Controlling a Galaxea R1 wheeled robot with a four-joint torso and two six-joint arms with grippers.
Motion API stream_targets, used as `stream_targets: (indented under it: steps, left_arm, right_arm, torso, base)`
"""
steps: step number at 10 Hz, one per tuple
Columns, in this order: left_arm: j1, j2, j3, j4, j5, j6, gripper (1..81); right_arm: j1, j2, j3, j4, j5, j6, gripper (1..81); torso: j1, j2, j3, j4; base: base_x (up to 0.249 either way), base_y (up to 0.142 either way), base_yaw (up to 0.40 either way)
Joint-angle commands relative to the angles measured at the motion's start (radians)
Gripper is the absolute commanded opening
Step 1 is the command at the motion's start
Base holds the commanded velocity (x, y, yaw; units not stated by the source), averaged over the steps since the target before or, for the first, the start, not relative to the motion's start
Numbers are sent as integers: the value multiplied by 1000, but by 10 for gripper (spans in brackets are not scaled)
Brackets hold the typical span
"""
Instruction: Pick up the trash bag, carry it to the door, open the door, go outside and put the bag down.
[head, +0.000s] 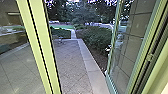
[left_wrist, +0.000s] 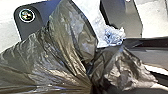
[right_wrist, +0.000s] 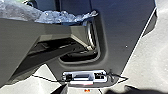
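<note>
Well, in the left wrist view we have the dark trash bag (left_wrist: 62, 47) drawn into tight folds right before the camera, pale crumpled plastic (left_wrist: 113, 36) beside it; we cannot tell whether the left jaws are clamped on it, nor how our right jaws stand. Ahead lie a pale frame (head: 42, 37), paving (head: 71, 62), shrubs (head: 95, 37) and an open glass door (head: 125, 62).

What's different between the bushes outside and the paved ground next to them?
The bushes are dark green and leafy; the paved ground is grey with crisscross lines. The bushes stick up, while the paved ground lies flat. Both are outside.
</note>
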Motion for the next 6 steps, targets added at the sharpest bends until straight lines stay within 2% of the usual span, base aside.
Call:
stream_targets:
  steps: [1,6]
  left_arm:
    - [-41,3,4,-2,79,2,10]
    - [-41,6,4,-1,79,2,10]
  right_arm:
    - [34,5,7,-12,-67,-4,811]
    - [34,10,1,-10,-67,-2,811]
  torso:
    - [0,0,0,0]
    - [0,0,0,0]
  base:
    - [0,-123,0]
    - [0,-123,0]
